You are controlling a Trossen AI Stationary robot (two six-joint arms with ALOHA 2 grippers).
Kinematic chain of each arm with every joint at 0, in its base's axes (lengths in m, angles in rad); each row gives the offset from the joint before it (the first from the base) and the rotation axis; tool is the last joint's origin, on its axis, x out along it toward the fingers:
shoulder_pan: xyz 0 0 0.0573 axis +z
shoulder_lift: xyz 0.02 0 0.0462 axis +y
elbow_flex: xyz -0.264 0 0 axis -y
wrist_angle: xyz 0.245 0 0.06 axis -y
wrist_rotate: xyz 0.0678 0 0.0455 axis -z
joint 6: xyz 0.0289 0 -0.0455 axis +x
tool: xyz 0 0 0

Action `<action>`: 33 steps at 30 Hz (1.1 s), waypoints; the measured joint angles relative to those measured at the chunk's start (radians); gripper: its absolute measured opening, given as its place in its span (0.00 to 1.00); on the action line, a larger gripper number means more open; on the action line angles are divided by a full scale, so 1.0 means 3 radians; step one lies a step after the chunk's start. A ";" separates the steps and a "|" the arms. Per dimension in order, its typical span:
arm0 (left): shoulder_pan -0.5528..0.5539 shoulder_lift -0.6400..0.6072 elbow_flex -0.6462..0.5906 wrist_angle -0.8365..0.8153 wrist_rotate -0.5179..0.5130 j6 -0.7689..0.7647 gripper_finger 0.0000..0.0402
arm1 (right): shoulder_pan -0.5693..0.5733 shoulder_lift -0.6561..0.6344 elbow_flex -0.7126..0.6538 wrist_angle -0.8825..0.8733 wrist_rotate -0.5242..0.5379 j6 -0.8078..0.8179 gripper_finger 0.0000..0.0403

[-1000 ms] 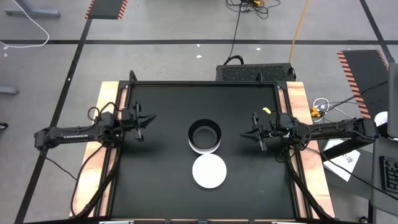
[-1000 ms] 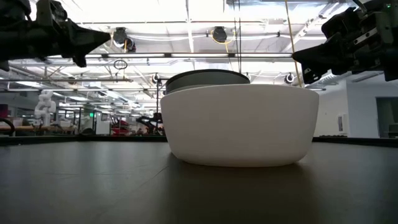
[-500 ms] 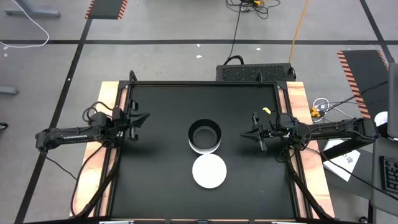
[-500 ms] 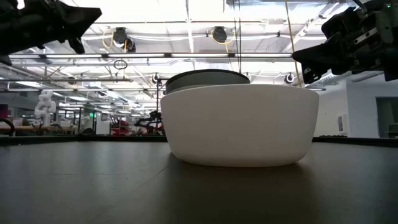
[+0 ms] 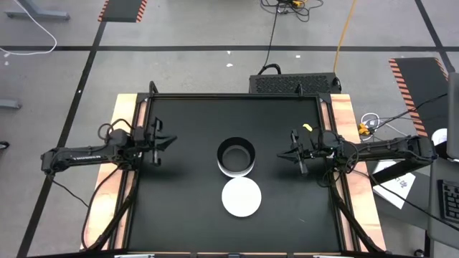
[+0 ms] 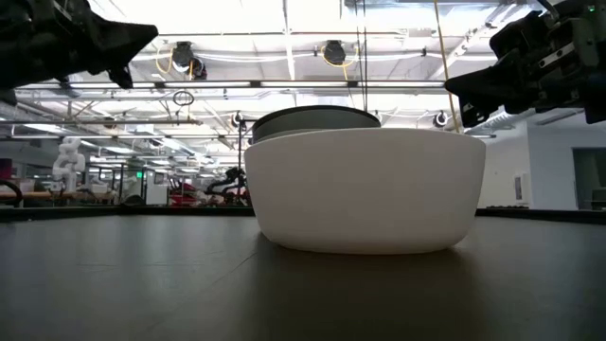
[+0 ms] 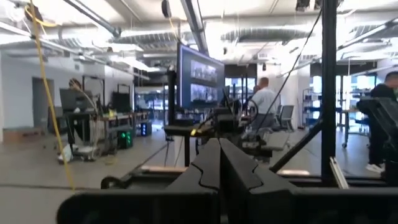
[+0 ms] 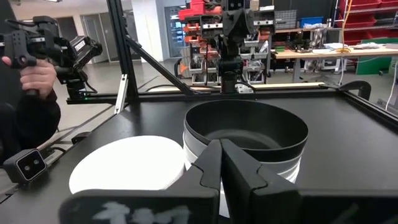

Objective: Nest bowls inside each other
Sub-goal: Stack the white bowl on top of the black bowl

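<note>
A stack of nested bowls [image 5: 236,156] stands mid-table, a black bowl [image 8: 245,130] uppermost inside white ones [image 8: 198,147]. A single white bowl [image 5: 242,197] rests on its base just nearer than the stack, and in the low view this white bowl [image 6: 365,189] hides most of the stack [image 6: 312,118]. My left gripper [image 5: 168,138] hovers shut over the table's left part, pointing over the stack. My right gripper [image 5: 288,154] hovers shut to the right of the stack, facing it [image 8: 221,146]. Both are above the table [image 6: 142,38], [image 6: 459,90].
The black table top [image 5: 186,208] has a raised frame edge [image 5: 237,96]. A person's hand [image 8: 37,71] holding a device shows beyond the table's near side in the right wrist view. People stand in the room beyond [image 7: 264,99].
My left gripper has drawn back a little toward the table's left edge and risen slightly, staying shut. The right arm and the bowls have kept still.
</note>
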 joint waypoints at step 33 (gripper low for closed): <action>0.0003 0.0001 0.0001 -0.1055 -0.0291 -0.0016 0.02 | 0.0000 0.0218 0.0001 0.0239 0.0072 0.0091 0.00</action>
